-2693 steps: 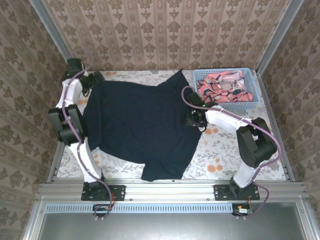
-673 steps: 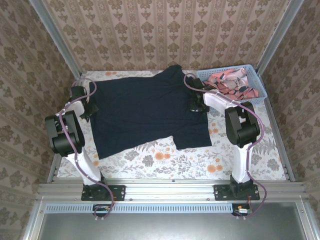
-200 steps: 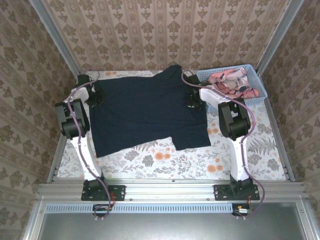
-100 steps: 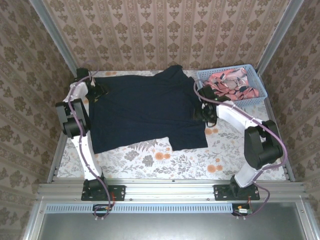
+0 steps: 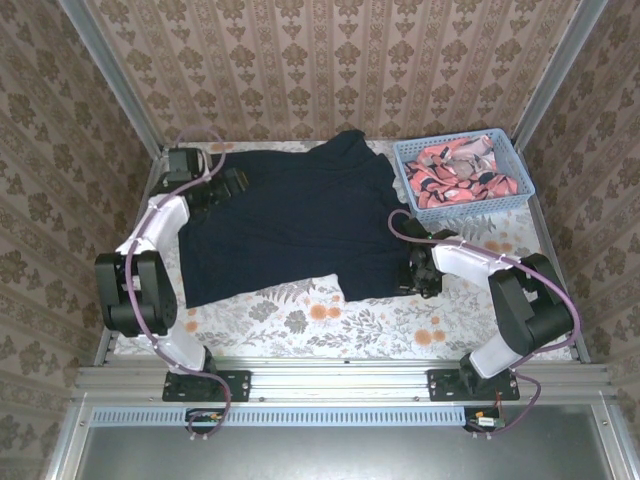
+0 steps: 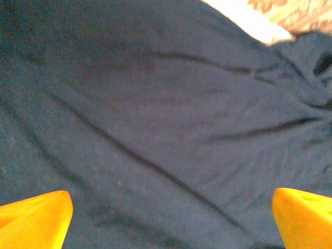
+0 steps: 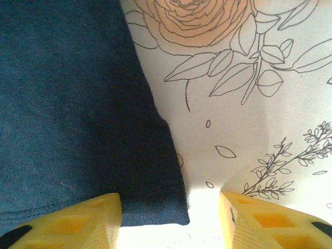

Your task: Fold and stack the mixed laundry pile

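Large dark navy cloth T-shirt [image 5: 290,230] lies spread on my floral bench [image 5: 330,320]; left jaws wide apart over its far-left part, right jaws apart, straddling its hem corner.

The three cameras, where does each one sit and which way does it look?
Top: overhead, behind the robot, looking down on the table; left arm, right arm, T-shirt and basket show.
Left wrist: on the left arm, facing down onto the T-shirt; orange fingertips of the left tool show, wide apart.
Right wrist: on the right arm, facing down at the T-shirt's corner and table; yellow fingertips of the right tool show.
Shared: all three see the T-shirt.
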Robot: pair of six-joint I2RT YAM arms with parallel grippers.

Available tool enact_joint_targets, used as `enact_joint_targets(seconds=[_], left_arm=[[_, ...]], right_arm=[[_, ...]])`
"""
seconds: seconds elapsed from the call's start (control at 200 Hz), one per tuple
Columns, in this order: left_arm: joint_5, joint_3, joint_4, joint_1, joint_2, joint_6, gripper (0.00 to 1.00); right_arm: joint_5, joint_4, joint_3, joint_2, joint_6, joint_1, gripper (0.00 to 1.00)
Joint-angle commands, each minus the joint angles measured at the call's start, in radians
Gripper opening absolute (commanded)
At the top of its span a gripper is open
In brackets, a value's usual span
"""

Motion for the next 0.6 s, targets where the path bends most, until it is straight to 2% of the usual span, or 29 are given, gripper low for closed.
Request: enact_joint_targets(seconds=[0.0, 0.18, 0.32, 0.44, 0.595], left_arm=[[-0.003, -0.067, 0.035, -0.017, -0.048, -0.05, 1.0], [-0.063, -0.121, 0.027, -0.017, -0.108, -0.06, 1.0], [-0.093, -0.148, -0.004, -0.017, -0.156, -0.06, 1.0], [-0.084, -0.16, -0.106, -0.02, -0.205, -0.046, 1.0], [-0.125, -0.217, -0.285, -0.024, -0.297, -0.043, 1.0]], right_arm=[[0.03, 0.027, 0.0, 0.015, 0.034, 0.01, 0.46], [0.023, -0.013, -0.012, 0.004, 0.067, 0.044, 0.23], [0.023, -0.005, -0.016, -0.025, 0.06, 0.044, 0.0], [0.092, -0.031, 0.043, -0.034, 0.001, 0.016, 0.0], [0.102, -0.012, 0.085, -0.043, -0.071, -0.136, 0.0]])
